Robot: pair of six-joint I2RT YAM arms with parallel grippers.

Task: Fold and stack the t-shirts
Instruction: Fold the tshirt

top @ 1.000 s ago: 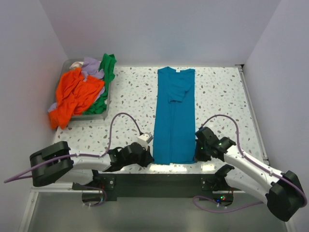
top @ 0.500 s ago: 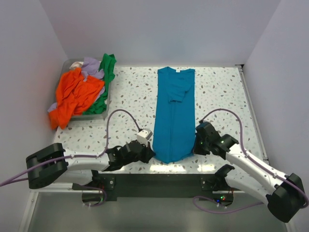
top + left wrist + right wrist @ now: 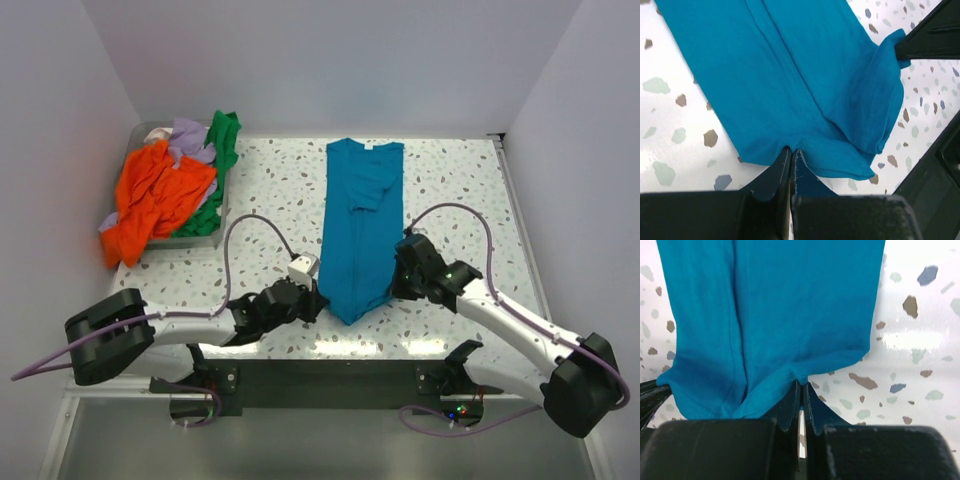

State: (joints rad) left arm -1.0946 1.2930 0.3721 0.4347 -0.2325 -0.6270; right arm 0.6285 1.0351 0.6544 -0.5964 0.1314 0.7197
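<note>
The large teal t-shirt (image 3: 360, 225) lies folded into a long narrow strip down the middle of the table, collar at the far end. My left gripper (image 3: 318, 300) is shut on its near-left hem corner (image 3: 795, 142). My right gripper (image 3: 398, 282) is shut on its near-right hem corner (image 3: 802, 377). Both corners are lifted and drawn up the table, so the near hem sags to a point. The orange t-shirt (image 3: 150, 195), the green t-shirt (image 3: 222, 140) and the lavender t-shirt (image 3: 188, 135) lie heaped at the back left.
The heap sits in a grey bin (image 3: 205, 232) at the table's back left corner. The speckled tabletop (image 3: 460, 190) is bounded by white walls on three sides. Purple cables loop above both arms.
Both grippers have moved away from the near edge with the teal hem corners in them. The shirt's near end has lifted and narrowed to a point.
</note>
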